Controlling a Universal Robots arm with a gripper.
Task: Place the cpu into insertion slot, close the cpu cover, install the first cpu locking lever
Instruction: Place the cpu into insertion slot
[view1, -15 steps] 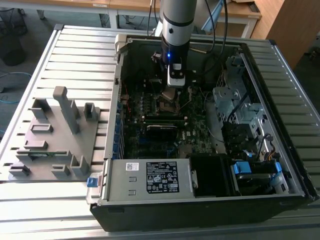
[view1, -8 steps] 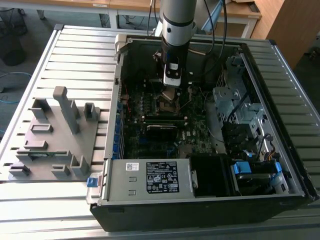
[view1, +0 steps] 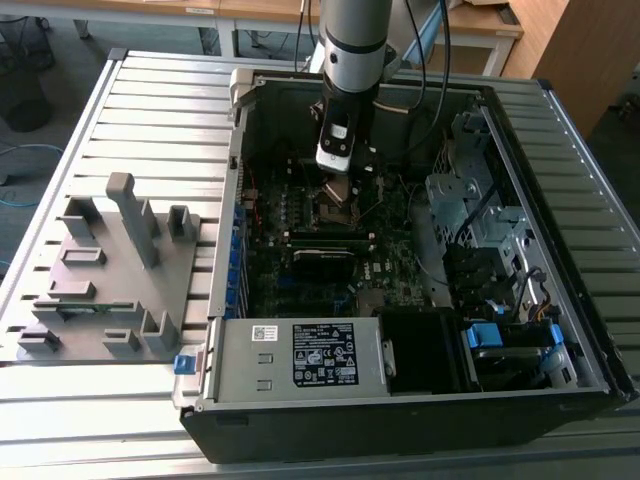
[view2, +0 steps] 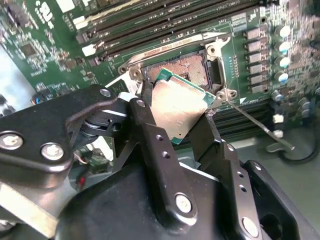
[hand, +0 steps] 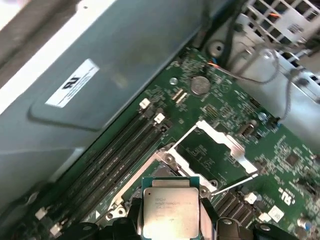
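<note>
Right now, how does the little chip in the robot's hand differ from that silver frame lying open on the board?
The cpu is a solid plate with a dull silver top; the cpu cover is a thin frame whose window shows green board. The cpu is gripped in the hand over the insertion slot; the cpu cover is swung open beside it. Both are silvery and squarish.

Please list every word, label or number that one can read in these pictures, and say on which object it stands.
No text here can be read with certainty.
Black label on the grey metal box: print too small.
White label beside it: too small.
White sticker on the grey panel: blurred.
Print on the cpu top: too small.
White print on the motherboard: too small.
</note>
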